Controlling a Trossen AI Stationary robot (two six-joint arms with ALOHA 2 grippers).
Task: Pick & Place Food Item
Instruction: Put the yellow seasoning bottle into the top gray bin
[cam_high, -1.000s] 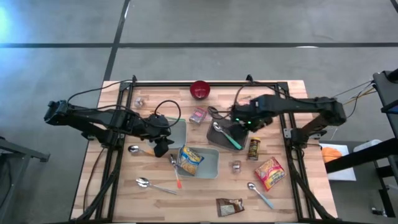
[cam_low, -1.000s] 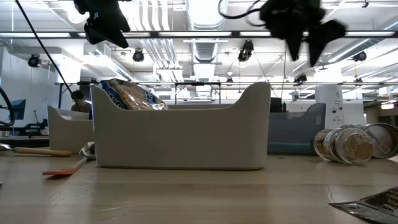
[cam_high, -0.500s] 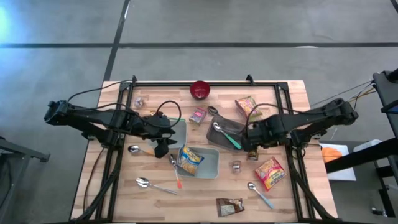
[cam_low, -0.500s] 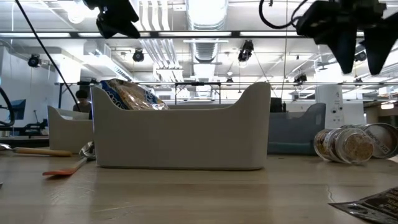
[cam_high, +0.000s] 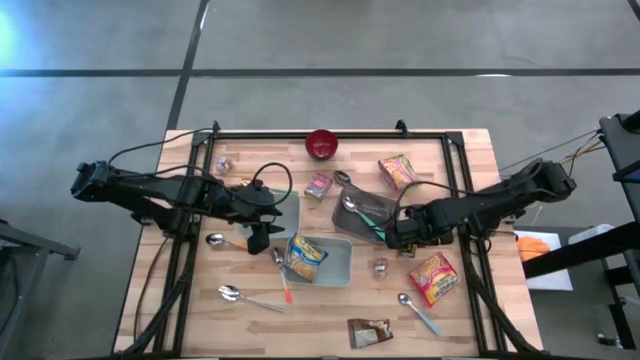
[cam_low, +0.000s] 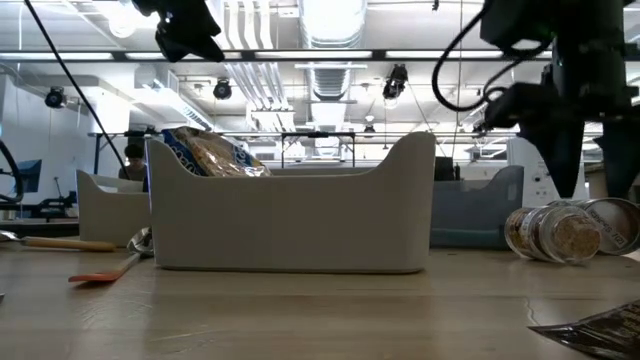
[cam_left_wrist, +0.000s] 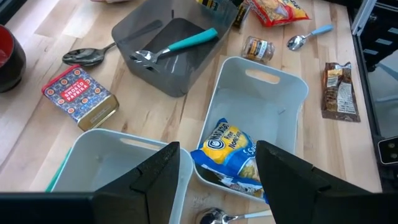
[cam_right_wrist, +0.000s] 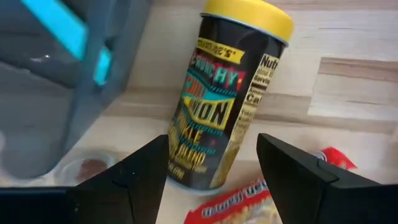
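1. the jar lay on its side on the counter, right of centre in the high view, beside the grey bin and above the red packet.
2. the right gripper hovered just over the jar, jaws spread wide and empty, one on each side of its body.
3. it looked rigid, light, with a smooth, likely slippery label; being round, it could roll.
4. best hold: across the mid-body, below the yellow lid.
5. the left gripper waited wide and empty over the edge of the empty white bin, beside the one holding a chip bag.
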